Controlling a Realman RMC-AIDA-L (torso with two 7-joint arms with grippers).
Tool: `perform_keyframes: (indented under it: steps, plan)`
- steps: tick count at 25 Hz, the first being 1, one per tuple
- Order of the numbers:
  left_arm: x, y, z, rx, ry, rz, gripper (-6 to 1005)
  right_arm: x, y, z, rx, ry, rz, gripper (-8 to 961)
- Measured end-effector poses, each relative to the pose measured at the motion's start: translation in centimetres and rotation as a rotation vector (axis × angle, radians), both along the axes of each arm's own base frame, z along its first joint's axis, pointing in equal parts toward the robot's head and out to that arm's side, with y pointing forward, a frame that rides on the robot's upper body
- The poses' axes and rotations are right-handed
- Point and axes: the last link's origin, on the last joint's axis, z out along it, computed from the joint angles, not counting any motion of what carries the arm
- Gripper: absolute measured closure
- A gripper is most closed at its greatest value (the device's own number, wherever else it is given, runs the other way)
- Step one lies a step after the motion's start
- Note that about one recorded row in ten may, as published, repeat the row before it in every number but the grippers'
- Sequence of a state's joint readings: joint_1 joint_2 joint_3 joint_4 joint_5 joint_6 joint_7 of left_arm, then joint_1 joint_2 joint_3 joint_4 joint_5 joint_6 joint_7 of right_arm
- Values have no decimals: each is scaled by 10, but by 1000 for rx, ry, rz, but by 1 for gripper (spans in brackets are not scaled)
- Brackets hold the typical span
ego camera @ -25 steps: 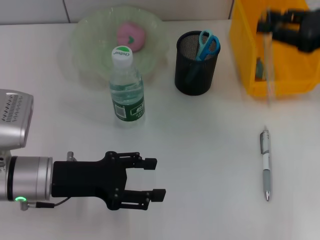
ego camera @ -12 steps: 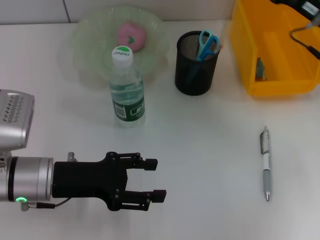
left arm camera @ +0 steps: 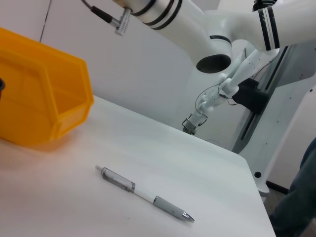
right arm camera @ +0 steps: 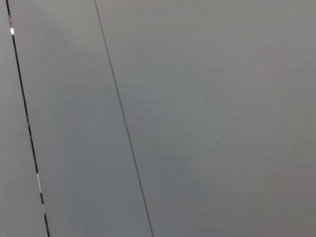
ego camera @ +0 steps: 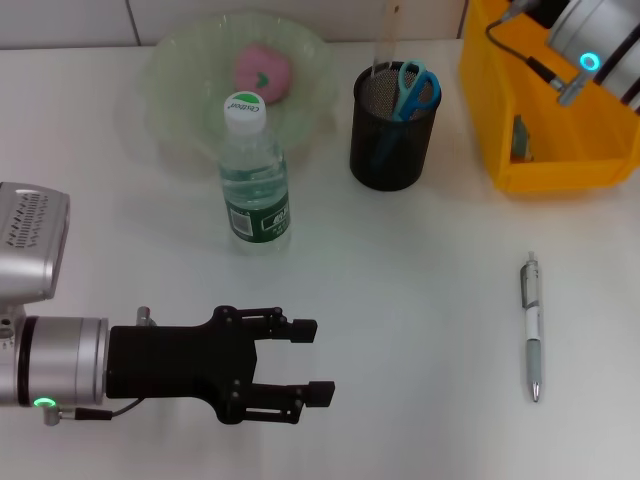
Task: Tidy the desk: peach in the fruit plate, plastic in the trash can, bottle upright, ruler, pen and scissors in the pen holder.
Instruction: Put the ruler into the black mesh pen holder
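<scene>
Pen (ego camera: 532,328) lies lengthwise, tip toward the robot.

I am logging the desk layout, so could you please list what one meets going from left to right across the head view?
left gripper → bottle → pen holder → pen → yellow bin

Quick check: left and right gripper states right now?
Left gripper: open, empty, low over the table.
Right gripper: fingers out of view; only its arm shows above the yellow bin.
</scene>
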State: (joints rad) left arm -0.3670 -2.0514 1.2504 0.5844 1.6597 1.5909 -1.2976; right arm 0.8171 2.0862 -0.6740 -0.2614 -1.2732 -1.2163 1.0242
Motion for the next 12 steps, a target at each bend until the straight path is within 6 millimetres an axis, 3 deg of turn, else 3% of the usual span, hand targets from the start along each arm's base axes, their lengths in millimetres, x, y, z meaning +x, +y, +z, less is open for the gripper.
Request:
perform_keyframes:
  steps: [11,12]
  plan:
    - [-1,-2,0,-2,-3,6,231,5,-3,-9,-15,-27,-13,419]
    - [-1,-2,0,-2,-3,6,231,5,-4,-9,-16,-25,-10,381]
